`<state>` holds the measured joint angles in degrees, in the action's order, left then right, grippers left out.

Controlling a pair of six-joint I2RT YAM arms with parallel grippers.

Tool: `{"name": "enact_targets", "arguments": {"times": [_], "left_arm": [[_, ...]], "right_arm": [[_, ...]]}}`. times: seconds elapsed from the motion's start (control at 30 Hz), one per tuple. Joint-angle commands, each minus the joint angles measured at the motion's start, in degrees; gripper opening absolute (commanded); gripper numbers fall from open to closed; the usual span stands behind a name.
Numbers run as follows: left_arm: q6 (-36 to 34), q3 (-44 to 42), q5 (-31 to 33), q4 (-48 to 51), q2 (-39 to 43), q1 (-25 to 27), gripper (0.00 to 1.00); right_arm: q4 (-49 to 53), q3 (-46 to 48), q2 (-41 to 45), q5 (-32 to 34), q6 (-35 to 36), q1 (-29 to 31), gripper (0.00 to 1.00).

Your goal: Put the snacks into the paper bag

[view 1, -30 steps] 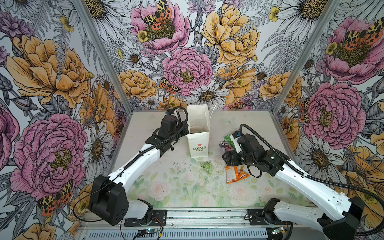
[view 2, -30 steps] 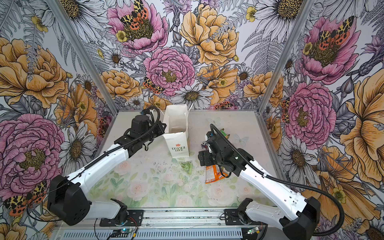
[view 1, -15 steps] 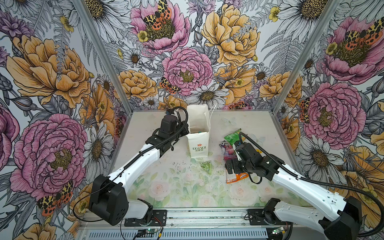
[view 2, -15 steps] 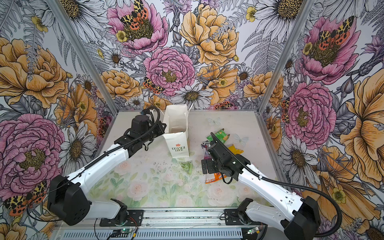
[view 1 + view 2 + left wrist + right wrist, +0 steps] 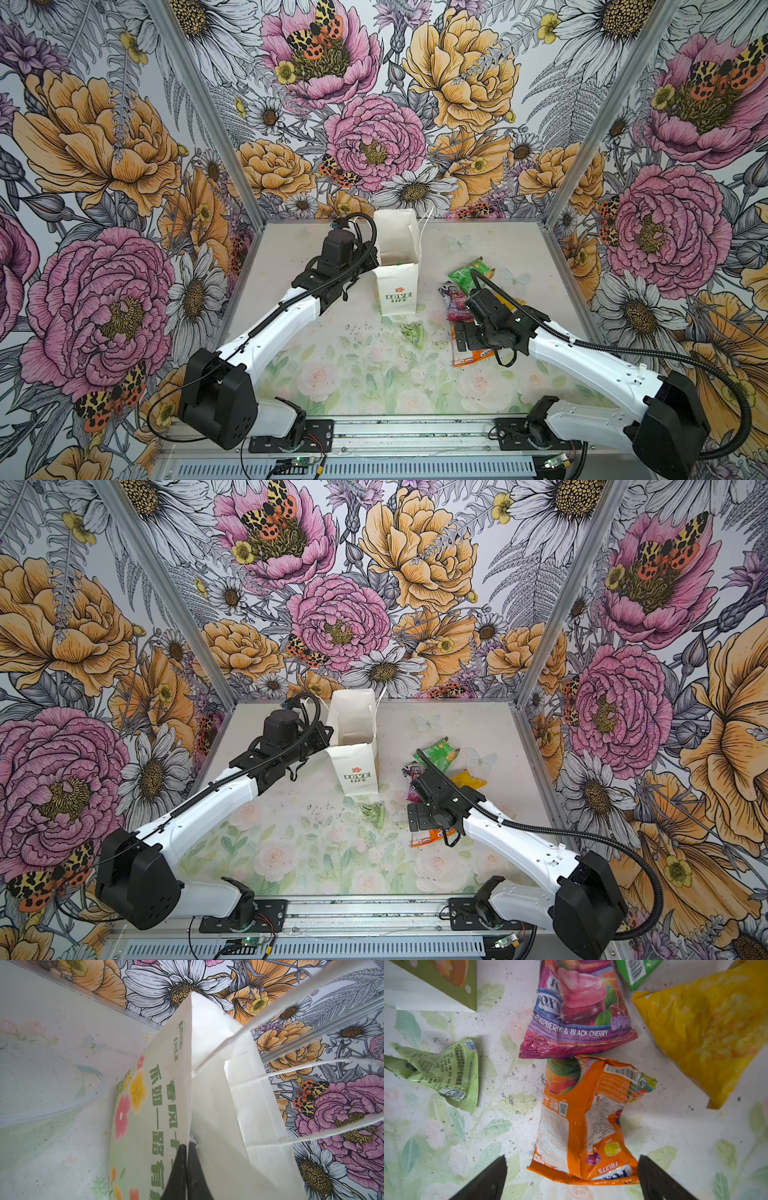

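Note:
The white paper bag (image 5: 397, 286) (image 5: 355, 771) stands upright and open-topped at the table's back middle. My left gripper (image 5: 374, 257) (image 5: 187, 1155) is shut on the bag's upper wall, one finger on each side of it. The snacks lie right of the bag. My right gripper (image 5: 461, 338) (image 5: 572, 1159) hangs open just above an orange packet (image 5: 587, 1118), a finger on either side, not touching. Beyond it lie a purple-pink packet (image 5: 577, 1012), a yellow packet (image 5: 704, 1028) and a green packet (image 5: 469, 272). A small pale green packet (image 5: 442, 1072) lies in front of the bag.
Flowered walls close in the table (image 5: 332, 374) on three sides. A metal rail (image 5: 415, 432) with both arm bases runs along the front edge. The bag's white cord handles (image 5: 311, 1068) loop up near the left wrist.
My right gripper has moved toward the front, down over the orange packet, with its jaws opening wider. The left arm and the bag have not moved.

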<state>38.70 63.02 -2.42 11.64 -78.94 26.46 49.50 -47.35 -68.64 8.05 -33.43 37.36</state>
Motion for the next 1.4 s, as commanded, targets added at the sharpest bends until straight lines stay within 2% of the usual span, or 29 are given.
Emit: {"name": "enact_targets", "arguments": {"times": [0.0, 1.37], "left_arm": [[0.2, -0.1, -1.3, -2.4, -0.7, 0.3, 0.00], [0.0, 1.1, -1.3, -1.8, -2.2, 0.4, 0.00]], "right_arm": [[0.0, 0.4, -2.1, 2.5, -0.5, -0.8, 1.00], [-16.2, 6.8, -17.1, -2.3, 3.1, -4.3, 1.00]]}}
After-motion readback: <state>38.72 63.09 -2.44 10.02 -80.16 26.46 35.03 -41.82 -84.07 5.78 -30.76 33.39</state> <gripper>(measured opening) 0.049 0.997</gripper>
